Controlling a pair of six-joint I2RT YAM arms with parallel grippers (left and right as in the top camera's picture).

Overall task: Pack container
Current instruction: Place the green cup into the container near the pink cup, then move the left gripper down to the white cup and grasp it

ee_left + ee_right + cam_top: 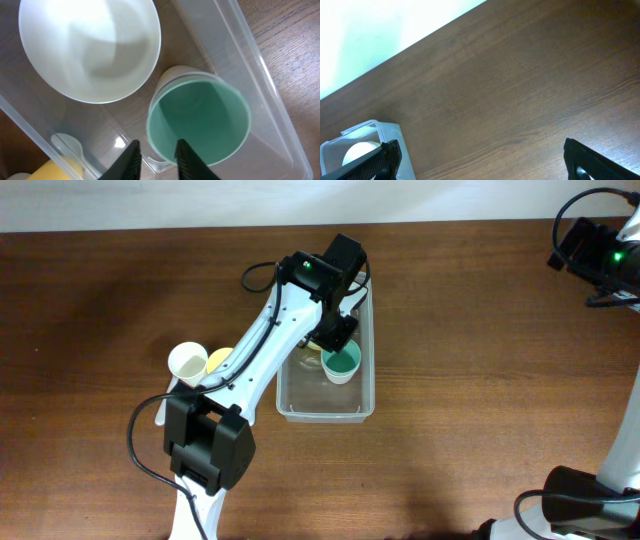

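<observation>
1. Down inside the container [320, 402], the left gripper [156, 160] sits at the near rim of the green cup [200, 122]. Its fingers are a narrow gap apart, one outside the cup's wall and one inside. From this angle I cannot tell whether they pinch the wall or have let it go.
2. If the wall is caught when the arm rises, the cup could tip or come up with it. It stands just beside the white bowl [90, 47] and close to one long wall of the container. A sideways nudge would knock it into either one.
3. The container lies about mid-table [480, 380], with bowl and cup grouped in its middle and far part. The short end toward the robot is bare floor, which is the open room left for packing.
4. Just outside the container, on the left arm's side, sit a yellow cup [218, 362] and a white cup [187, 361], close under the arm's long link. A low pull-back could clip the container's rim and drag it, or sweep those two.
5. Well off to the container's other side, the right gripper [481, 145] hangs over bare wood. Its fingers are spread wide and hold nothing, so it is no threat to the container.
</observation>
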